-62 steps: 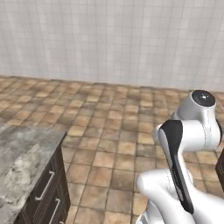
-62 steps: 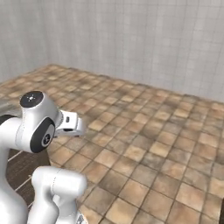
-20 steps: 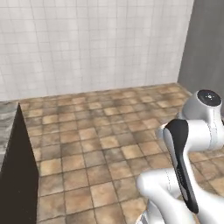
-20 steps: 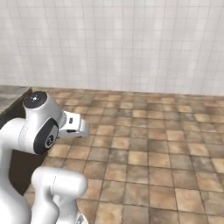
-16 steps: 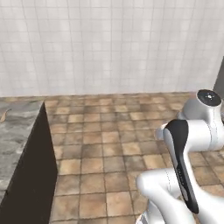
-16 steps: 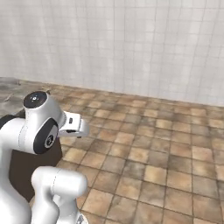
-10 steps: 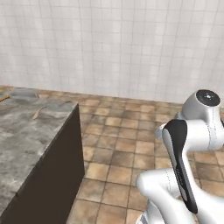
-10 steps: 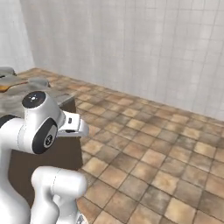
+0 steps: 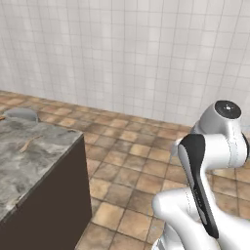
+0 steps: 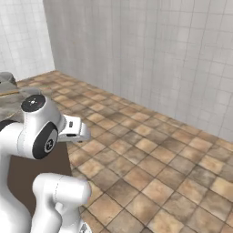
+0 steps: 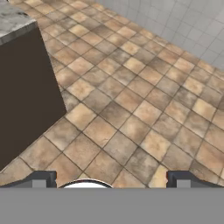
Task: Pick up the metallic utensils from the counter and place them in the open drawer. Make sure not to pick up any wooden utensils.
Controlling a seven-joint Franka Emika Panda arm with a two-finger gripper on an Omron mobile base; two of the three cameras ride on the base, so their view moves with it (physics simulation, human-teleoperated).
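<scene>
1. In the hand view we see our gripper (image 11: 111, 178) spread wide – its two dark tips far apart, nothing between them, tiled floor (image 11: 131, 100) beyond.
2. The counter (image 9: 29, 161) sits at 9 o'clock in the left base view, its dark brown side facing us.
3. On its stone top lies a thin tan piece (image 9: 29, 144) – we cannot tell which utensil.
4. A grey rounded object (image 9: 20, 115) rests at the counter's far end.

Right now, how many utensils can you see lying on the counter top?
1 for sure: a thin pale tan utensil lying on the counter, near its middle in the left base view. More may be hidden beyond the picture's left edge.
</scene>
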